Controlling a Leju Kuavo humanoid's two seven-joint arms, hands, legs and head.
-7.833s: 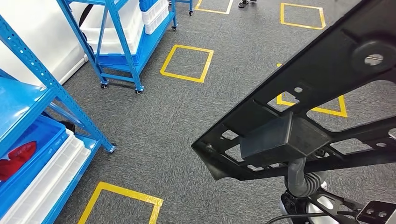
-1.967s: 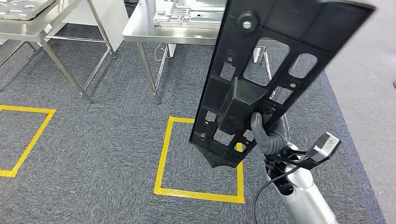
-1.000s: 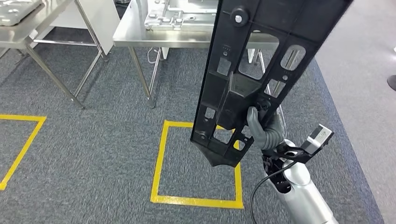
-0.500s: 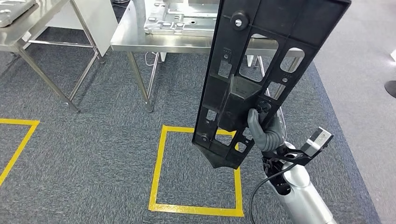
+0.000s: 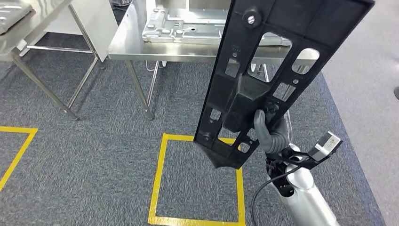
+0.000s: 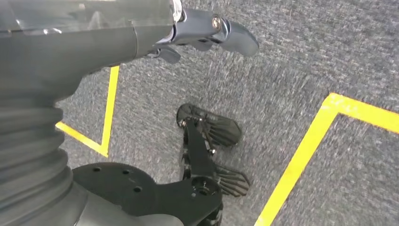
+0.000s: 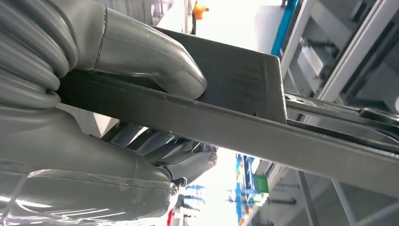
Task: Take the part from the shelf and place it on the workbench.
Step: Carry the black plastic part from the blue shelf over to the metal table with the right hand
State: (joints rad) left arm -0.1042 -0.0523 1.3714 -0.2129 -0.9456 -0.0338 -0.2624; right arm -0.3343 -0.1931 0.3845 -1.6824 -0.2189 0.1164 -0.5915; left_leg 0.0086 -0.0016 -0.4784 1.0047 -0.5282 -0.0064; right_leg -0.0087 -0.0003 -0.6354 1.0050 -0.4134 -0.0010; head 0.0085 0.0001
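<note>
A stainless steel workbench point(image 5: 136, 44) spans the frame's top, a grey metal panel point(image 5: 197, 28) lying on it. At right centre, the long black plastic frame part point(image 5: 277, 61) stands nearly upright, clamped by the right hand point(image 5: 269, 134). The left hand point(image 6: 207, 30) hangs over carpet, fingers apart, holding nothing.

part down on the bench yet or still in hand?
Still in hand. The right hand grips the black part near its lower end, held upright and tilted, above the carpet in front of the steel workbench.
</note>
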